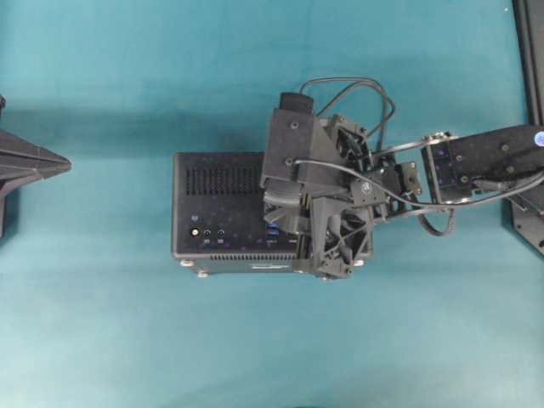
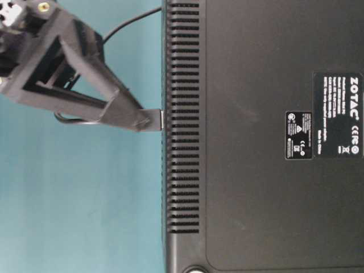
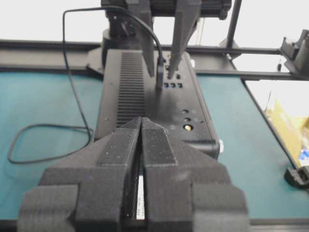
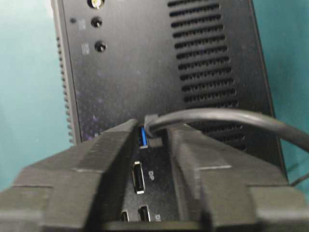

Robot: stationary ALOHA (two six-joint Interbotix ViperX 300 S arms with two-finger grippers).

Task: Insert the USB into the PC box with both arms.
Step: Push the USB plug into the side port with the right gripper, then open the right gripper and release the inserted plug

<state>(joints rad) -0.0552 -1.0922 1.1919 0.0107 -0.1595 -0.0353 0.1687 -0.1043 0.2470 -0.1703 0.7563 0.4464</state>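
Standing upright in PC box point(image 3: 145, 104) (USB point(image 3: 159, 77))

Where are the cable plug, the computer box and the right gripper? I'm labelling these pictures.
cable plug point(image 3: 160, 79): left wrist view, its black body standing at the ports.
computer box point(image 1: 217, 217): overhead view, its bare port face.
right gripper point(image 4: 150, 145): right wrist view, gap between fingertips.

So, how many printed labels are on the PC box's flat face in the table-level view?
2. On the PC box, the larger label is near the right edge; the smaller label just left of it. More may lie outside.
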